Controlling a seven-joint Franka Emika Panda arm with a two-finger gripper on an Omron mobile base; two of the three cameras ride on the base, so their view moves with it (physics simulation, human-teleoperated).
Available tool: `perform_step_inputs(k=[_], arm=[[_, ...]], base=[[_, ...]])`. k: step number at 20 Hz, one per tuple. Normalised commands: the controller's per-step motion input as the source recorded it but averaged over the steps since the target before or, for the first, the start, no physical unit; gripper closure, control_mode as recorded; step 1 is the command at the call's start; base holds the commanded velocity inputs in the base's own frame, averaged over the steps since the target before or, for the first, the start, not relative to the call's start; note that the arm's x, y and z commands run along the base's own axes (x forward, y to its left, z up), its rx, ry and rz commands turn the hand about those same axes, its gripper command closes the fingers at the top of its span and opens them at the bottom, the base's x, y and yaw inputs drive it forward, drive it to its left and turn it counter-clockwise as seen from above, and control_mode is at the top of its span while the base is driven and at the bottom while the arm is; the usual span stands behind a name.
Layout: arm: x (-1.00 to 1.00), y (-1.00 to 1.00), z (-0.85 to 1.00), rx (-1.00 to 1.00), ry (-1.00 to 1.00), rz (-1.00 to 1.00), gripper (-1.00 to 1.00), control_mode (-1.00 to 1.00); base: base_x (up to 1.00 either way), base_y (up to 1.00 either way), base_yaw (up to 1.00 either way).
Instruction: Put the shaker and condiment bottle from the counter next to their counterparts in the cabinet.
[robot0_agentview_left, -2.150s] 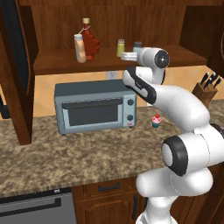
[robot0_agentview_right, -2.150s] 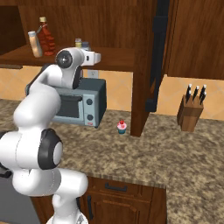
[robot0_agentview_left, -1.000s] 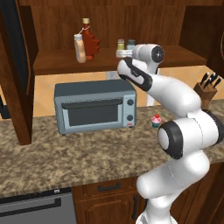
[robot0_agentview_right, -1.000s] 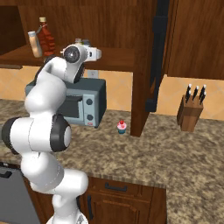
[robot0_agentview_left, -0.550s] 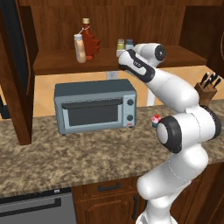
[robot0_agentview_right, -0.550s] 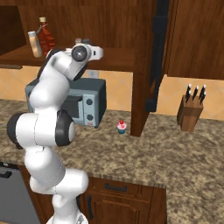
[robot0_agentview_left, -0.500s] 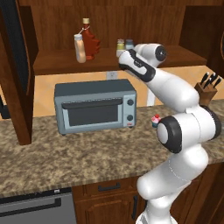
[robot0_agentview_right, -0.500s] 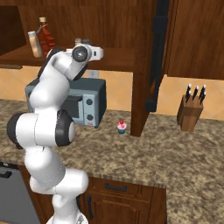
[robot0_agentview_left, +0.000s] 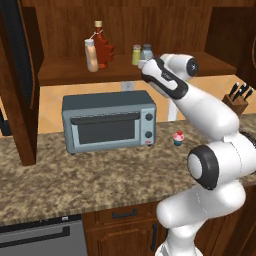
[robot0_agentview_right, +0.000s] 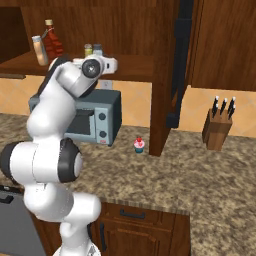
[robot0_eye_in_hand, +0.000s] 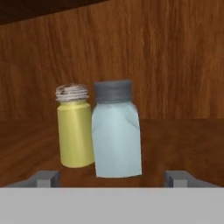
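the shaker (robot0_eye_in_hand: 116, 131) stands upright on the cabinet (robot0_agentview_left: 75, 75) shelf, touching the yellow-green shaker (robot0_eye_in_hand: 75, 129) on its left, straight ahead of the gripper (robot0_eye_in_hand: 113, 178). the fingers (robot0_eye_in_hand: 46, 178) are spread wide and hold nothing. the condiment bottle (robot0_agentview_left: 91, 55) stands beside the red leaf-shaped bottle (robot0_agentview_left: 104, 47), further toward the shelf's left end.

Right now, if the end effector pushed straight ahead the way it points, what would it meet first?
The grey-blue shaker, standing dead ahead between the open end effector fingertips. The yellow-green shaker sits just left of it, seemingly touching. Behind both is the cabinet's back panel. Depth to the shaker is unclear.
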Motion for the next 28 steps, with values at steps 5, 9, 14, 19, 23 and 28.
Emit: perform_step_inputs(k=[5, 9, 14, 19, 23, 28], arm=[[-0.83, 0.0, 0.43, 0.1, -0.01, 0.0, -1.0, -1.0], [-0.91, 0.0, 0.52, 0.08, 0.0, 0.0, -1.0, -1.0], [-1.0, 0.1, 0.37, 0.08, 0.0, 0.0, -1.0, -1.0], [-1.0, 0.25, 0.11, 0.04, 0.0, -0.01, -1.0, -1.0], [-1.0, 0.26, 0.0, 0.01, 0.0, -0.08, -1.0, -1.0], [-1.0, 0.08, -0.02, 0.07, -0.02, -0.25, -1.0, -1.0]], base=[[0.0, 0.0, 0.0], [0.0, 0.0, 0.0], [0.0, 0.0, 0.0], [0.0, 0.0, 0.0], [0.0, 0.0, 0.0], [0.0, 0.0, 0.0]])
